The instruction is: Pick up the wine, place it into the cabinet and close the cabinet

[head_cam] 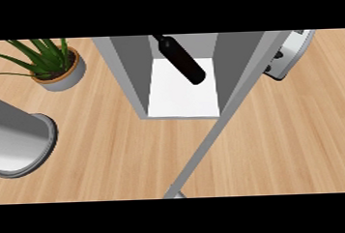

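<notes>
One wine bottle [182, 60] is observed, dark, glossy and cylindrical with a narrow neck pointing toward 11 o'clock; it is seen inside the one cabinet [127, 74], over the cabinet's white, flat interior floor, and whether it is standing or leaning cannot be determined. The cabinet is made of smooth grey panels and sits at 12 o'clock on the desk [112, 154], which shows a light wood grain. One cabinet door [226, 121] is recorded standing open, seen edge-on as a thin grey slab running from 1 o'clock down toward 6 o'clock. One potted plant [53, 62], with long green blades in a round grey and tan pot, is noted at 10 o'clock. One grey cylindrical container [17, 141] lies at 9 o'clock. A silver-grey fixture [287, 56] is visible at 2 o'clock. No robot hand is visible, so the opening and any hold cannot be told.
</notes>
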`<state>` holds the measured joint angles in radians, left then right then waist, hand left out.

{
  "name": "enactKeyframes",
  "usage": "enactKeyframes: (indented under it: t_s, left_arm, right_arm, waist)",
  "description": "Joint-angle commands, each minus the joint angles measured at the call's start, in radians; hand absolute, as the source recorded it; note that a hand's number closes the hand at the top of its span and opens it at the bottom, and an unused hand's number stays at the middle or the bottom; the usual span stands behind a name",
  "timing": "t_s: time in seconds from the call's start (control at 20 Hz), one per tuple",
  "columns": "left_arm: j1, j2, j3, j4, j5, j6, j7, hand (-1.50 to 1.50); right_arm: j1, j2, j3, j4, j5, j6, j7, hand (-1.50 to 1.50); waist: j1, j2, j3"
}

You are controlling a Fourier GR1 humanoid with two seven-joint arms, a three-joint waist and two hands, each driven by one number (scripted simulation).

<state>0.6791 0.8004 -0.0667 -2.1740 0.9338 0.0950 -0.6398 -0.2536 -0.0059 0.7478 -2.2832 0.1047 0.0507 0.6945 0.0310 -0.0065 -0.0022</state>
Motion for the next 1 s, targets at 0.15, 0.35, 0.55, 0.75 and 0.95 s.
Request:
enactKeyframes:
  t_s: [0.15,0.35,0.55,0.75,0.95]
  left_arm:
    - [-0.009,0.029,0.151,0.049,0.104,-0.11,0.071,-1.5]
    - [0.043,0.01,0.174,-0.002,0.09,-0.14,0.091,-1.5]
    - [0.053,0.022,0.264,0.004,0.146,-0.193,0.132,-1.5]
    - [0.048,-0.043,0.213,0.012,0.071,-0.196,0.148,-1.5]
    - [0.052,-0.043,0.233,-0.006,0.072,-0.215,0.194,-1.5]
  right_arm:
    - [-0.337,0.006,-0.05,0.257,-0.041,-0.226,0.005,1.5]
    - [-0.495,0.006,-0.116,0.402,-0.065,-0.274,0.003,1.5]
    - [-0.532,0.006,-0.232,0.581,-0.104,-0.204,-0.112,1.5]
    - [-0.616,0.006,-0.268,0.677,-0.097,-0.182,-0.139,1.5]
    - [-0.687,0.006,-0.34,0.804,-0.06,-0.177,-0.208,1.5]
  waist:
    - [0.0,0.008,0.0]
    - [0.004,0.005,0.001]
    - [0.005,0.009,0.002]
    - [-0.007,0.008,0.002]
    - [-0.006,0.007,0.002]
